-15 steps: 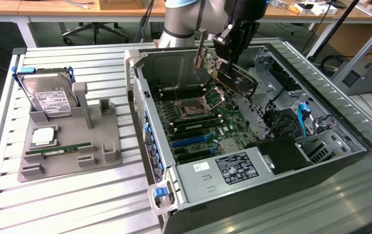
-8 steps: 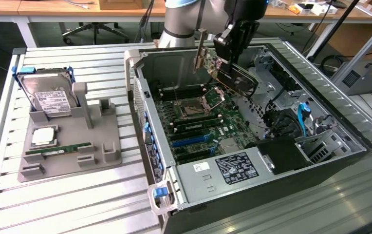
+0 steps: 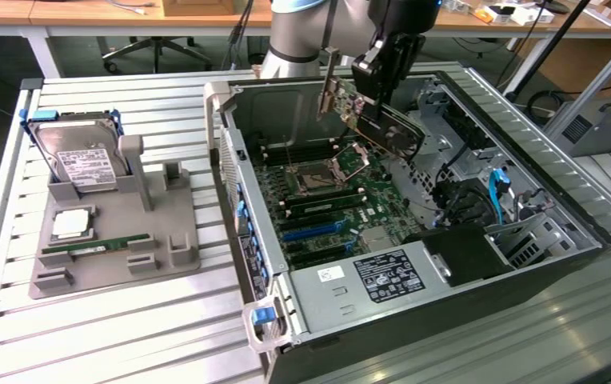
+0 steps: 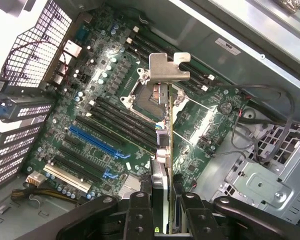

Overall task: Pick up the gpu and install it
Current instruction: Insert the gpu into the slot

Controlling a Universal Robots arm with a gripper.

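Note:
The gpu, a dark flat card with a silver bracket at one end, hangs tilted in the air inside the open computer case, above the motherboard. My gripper is shut on the card's upper edge. In the wrist view the gpu appears edge-on between my fingers, its bracket pointing away over the CPU socket. The blue expansion slots lie to one side of the card, not under it.
On the exterior view's left a grey fixture holds a hard drive, a CPU and a green RAM stick. Cables and a drive cage crowd the case's right side. The case walls rise around the motherboard.

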